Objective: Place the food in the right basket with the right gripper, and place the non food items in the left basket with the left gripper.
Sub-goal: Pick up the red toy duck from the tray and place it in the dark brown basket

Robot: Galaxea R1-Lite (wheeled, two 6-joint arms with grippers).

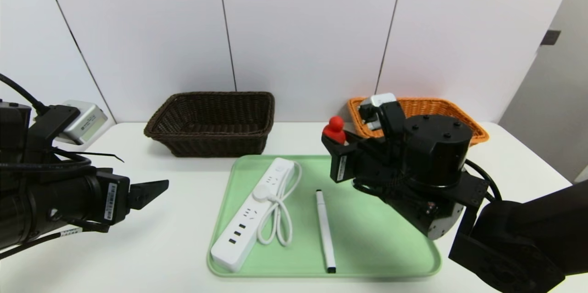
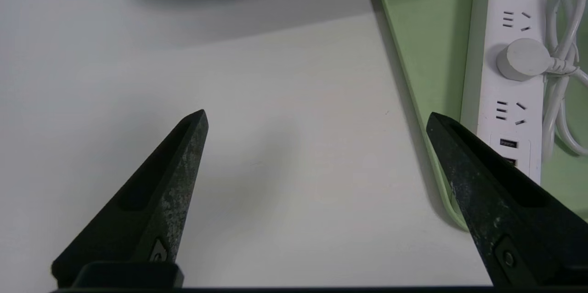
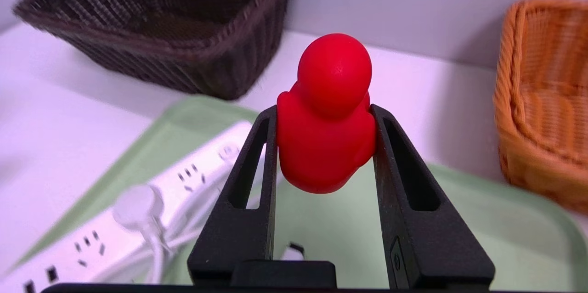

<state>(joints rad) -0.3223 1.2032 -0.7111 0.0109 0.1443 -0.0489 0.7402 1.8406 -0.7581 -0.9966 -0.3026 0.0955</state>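
Nearest the head camera, the right arm [image 1: 510, 238] reached in over the white table [image 1: 161, 247] from the robot's right, above the right-hand part of a pale green tray [image 1: 367, 247]. On the tray lay a white marker [image 1: 325, 228], its black-tipped near end close to the near rim and its length running away from the robot. To the left of the marker, a long white power strip [image 1: 250, 219] rested at a slant, its near end toward the tray's near left corner; a white plug sat in one socket, and the looped white cord [image 1: 280, 219] lay along the strip's right side. Left of the tray, the left gripper [image 2: 317, 114] hung above the bare tabletop, its fingers spread wide with nothing between them. Farther out, the right gripper [image 3: 325, 107] was held in the air above the tray's far part, its two fingers pinching a rounded red item [image 3: 326, 146] by its sides, a smooth ball-shaped knob uppermost. The red item was outside both baskets. Beyond the tray, the dark brown basket [image 1: 220, 139] stood to the left and the orange wicker basket [image 1: 480, 134] to the right, partly hidden by the right arm; a white panelled wall [image 1: 303, 31] rose behind them
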